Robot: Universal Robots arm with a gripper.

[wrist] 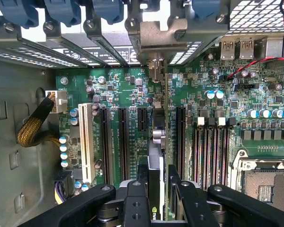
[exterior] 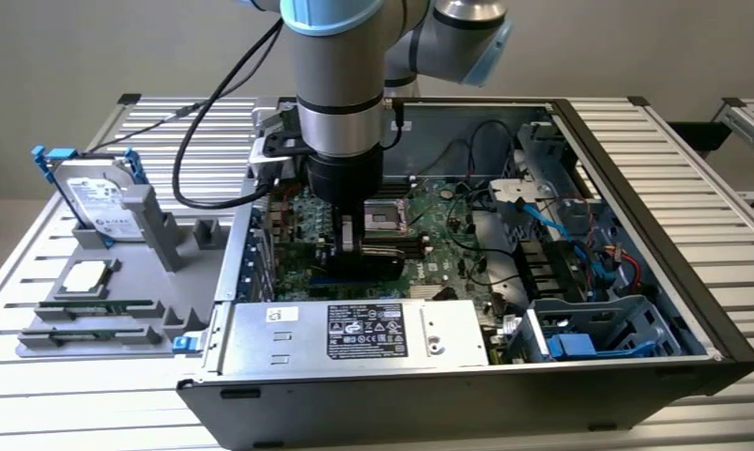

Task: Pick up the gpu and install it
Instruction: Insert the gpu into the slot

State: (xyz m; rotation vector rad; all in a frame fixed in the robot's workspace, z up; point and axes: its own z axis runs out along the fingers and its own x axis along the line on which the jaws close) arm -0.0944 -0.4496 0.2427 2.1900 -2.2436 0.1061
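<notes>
The fingers [wrist: 157,198] pinch the gpu [wrist: 157,142] by its top edge, edge-on above the motherboard [wrist: 132,94]: a light, stiff, fragile card, best gripped by its edges.

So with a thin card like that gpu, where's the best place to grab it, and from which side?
By its long top edge, coming straight down from above. The gpu stands on edge over the motherboard, so only that thin upper edge is free. The pincer grips it there now, one finger on each flat face.
</notes>
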